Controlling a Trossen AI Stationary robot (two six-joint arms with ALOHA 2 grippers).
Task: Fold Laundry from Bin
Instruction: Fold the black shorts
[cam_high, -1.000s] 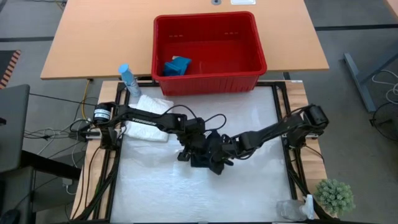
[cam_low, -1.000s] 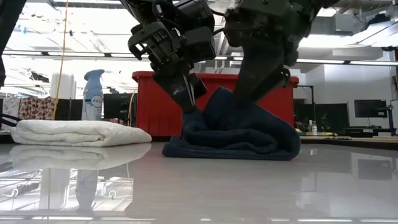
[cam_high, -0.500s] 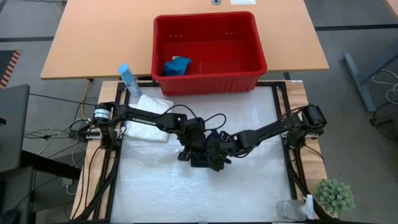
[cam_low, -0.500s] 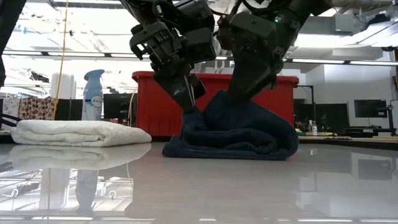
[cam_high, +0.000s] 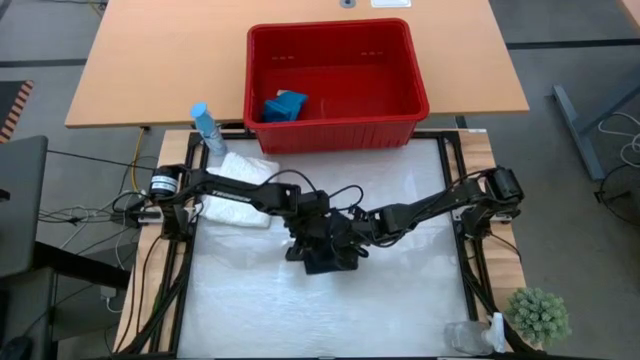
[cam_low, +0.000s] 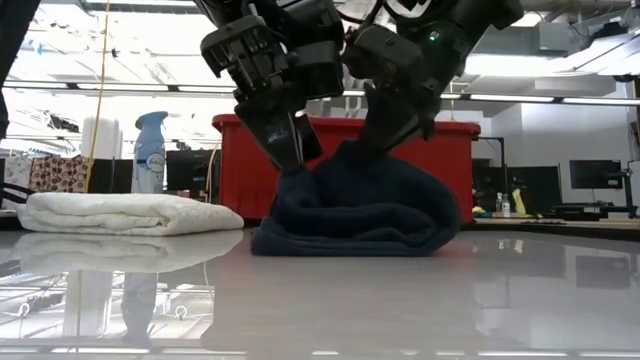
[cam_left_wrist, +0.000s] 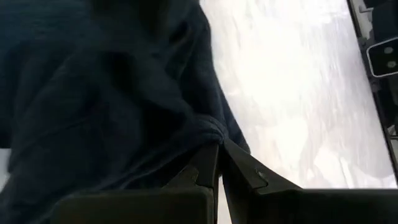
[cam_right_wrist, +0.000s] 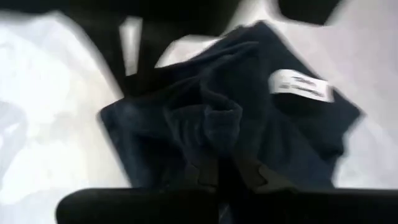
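The dark navy cloth (cam_high: 325, 258) lies bunched in a low heap in the middle of the white table top (cam_high: 420, 300), its underside on the table. My left gripper (cam_low: 292, 165) is shut on the heap's left end and my right gripper (cam_low: 372, 140) is shut on its top, close beside the left one. A white cloth (cam_high: 238, 190) lies folded at the left. The red bin (cam_high: 400, 110) stands at the far edge with a teal-blue cloth (cam_high: 285, 105) inside. My left gripper pinches a raised fold of the navy cloth (cam_left_wrist: 208, 127) between its two fingers, slanting down from above at the heap's left end. The rest of the cloth lies on the table. My right gripper pinches a gathered bunch of several layers (cam_right_wrist: 211, 127) on top of the heap, coming down from above and from the right. The cloth below it rests on the table, slack.
A blue spray bottle (cam_high: 207, 128) stands by the bin's near left corner. A small green plant (cam_high: 540, 315) and a clear plastic item (cam_high: 470, 335) sit at the near right corner. Bare table top lies near and to the right of the heap.
My right gripper has moved level toward the bin and a little to the left, at the navy cloth, and has shut on a bunch of it. The heap has drawn together and shifted a little to the left, its right end pulled in.
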